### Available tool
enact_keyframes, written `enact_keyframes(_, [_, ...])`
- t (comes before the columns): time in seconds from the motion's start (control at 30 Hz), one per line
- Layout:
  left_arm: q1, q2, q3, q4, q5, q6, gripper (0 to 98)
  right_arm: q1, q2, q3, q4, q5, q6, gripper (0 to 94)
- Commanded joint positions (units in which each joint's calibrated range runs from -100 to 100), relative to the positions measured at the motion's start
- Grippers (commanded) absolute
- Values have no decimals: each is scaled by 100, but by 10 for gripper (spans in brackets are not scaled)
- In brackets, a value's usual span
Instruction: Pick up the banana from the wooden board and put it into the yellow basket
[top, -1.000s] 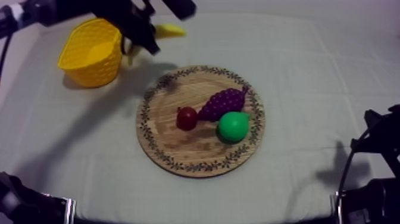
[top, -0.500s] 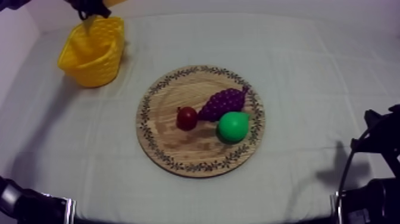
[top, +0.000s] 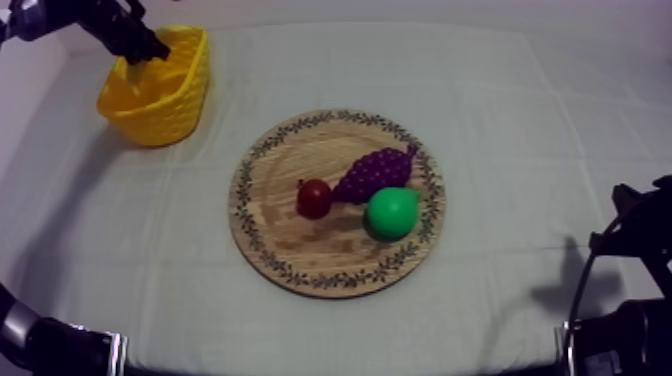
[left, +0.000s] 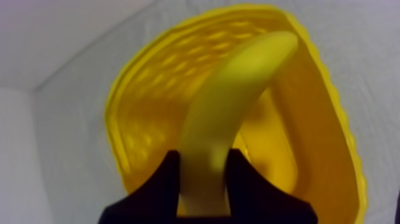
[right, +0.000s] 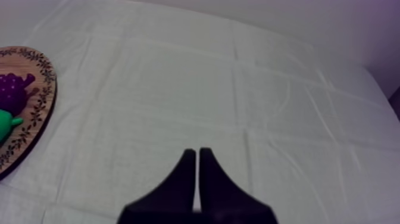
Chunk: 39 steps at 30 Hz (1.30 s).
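Observation:
My left gripper (top: 143, 48) hangs over the yellow basket (top: 170, 95) at the table's far left. In the left wrist view its black fingers (left: 162, 182) are shut on the yellow banana (left: 229, 107), which points down into the basket (left: 321, 113). The round wooden board (top: 270, 235) lies mid-table with a bunch of grapes (top: 373, 172), a small red fruit (top: 314, 198) and a green pear (top: 391, 212) on it. My right gripper (right: 197, 156) is shut on nothing above bare cloth, right of the board (right: 37, 113); its arm (top: 625, 270) rests low at the right edge.
Bare grey-white cloth surrounds the board on every side. Part of my left arm (top: 50, 345) shows dark along the lower left edge. The grapes (right: 13, 90) and the pear's tip (right: 5, 124) sit by the board's rim in the right wrist view.
My left gripper has carried the banana leftward from beside the basket to above it. The right arm and the fruit on the board have not moved.

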Motion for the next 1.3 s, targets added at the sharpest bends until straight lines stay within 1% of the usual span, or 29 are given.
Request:
enact_keyframes(0.0, [-16,80,91,22,-222,36,118,-1,-2,2,1,2,1,3])
enact_keyframes(0.17, [-73,318,133,100,-384,82,127,-1,-2,2,1,2,1,3])
enact_keyframes(0.3, [-173,453,119,290,-416,-72,166,-1,-2,2,1,2,1,3])
enact_keyframes(0.43, [-224,564,137,383,-475,-190,201,-1,-2,2,1,2,1,3])
enact_keyframes(0.7, [-278,668,267,597,-788,-520,342,-1,-2,2,1,2,1,3])
enact_keyframes(1.07, [-392,633,293,985,-865,-978,500,-1,-2,2,1,2,1,3])
enact_keyframes(1.13, [-403,607,330,1011,-907,-1003,489,-1,-2,2,1,2,1,3])
enact_keyframes(1.17, [-404,589,366,1019,-957,-1008,467,-1,-2,2,1,2,1,3])
enact_keyframes(1.2, [-400,563,411,1024,-1020,-1011,437,-1,-2,2,1,2,1,3])
enact_keyframes(1.27, [-384,493,540,1030,-1167,-1017,347,-1,-2,2,1,2,1,3])
